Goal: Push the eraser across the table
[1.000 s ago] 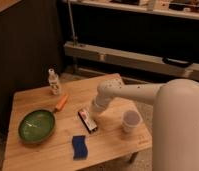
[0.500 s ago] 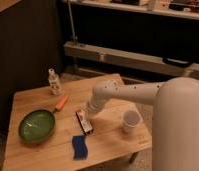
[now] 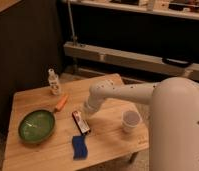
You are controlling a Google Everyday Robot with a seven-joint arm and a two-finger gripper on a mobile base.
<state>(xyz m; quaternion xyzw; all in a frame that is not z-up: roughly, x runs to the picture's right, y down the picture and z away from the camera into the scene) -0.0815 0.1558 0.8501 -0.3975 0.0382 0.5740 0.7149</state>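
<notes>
Mid-push, with the white gripper (image 3: 84, 113), fingers closed, right beside the small black-and-white eraser bar (image 3: 81, 123) on the light wooden table (image 3: 109, 84); next, shove slowly and straight.

One camera looks down over the robot's arm (image 3: 135, 93) onto the table (image 3: 107, 126), seemingly from head height. The gripper (image 3: 86, 109) sits mid-frame.

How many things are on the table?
5: bottle back left, green pan with orange handle left, eraser centre by the shut hand, blue block in front, cup right. The arm may hide more.
</notes>
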